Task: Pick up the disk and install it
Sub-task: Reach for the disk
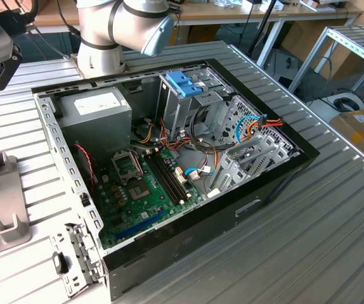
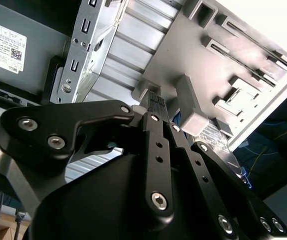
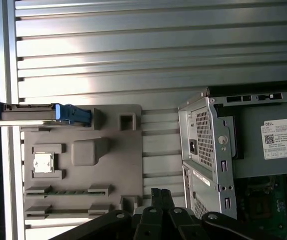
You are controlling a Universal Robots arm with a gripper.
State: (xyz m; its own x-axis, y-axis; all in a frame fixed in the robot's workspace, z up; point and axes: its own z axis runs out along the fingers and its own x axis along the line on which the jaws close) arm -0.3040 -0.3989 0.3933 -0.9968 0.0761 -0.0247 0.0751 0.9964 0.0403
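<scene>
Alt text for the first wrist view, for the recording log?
The disk, edge-on with its blue bracket, stands in a grey fixture tray on the slatted table. The pincer is shut and empty by the tray's edge, near the open computer case.

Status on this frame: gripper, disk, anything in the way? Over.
Black gripper shut, empty, at edge of grey slotted plastic tray. Dark grey flat metal disk, light blue bracket, stands on edge in tray, not gripped. Raised grey block of tray between them.

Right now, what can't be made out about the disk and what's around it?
Disk, first wrist view: seen edge-on, cut by the frame edge; label face hidden.
Fixture tray, exterior view: cut off at that view's left.
Part of the tray, second wrist view: covered by the end effector.
</scene>
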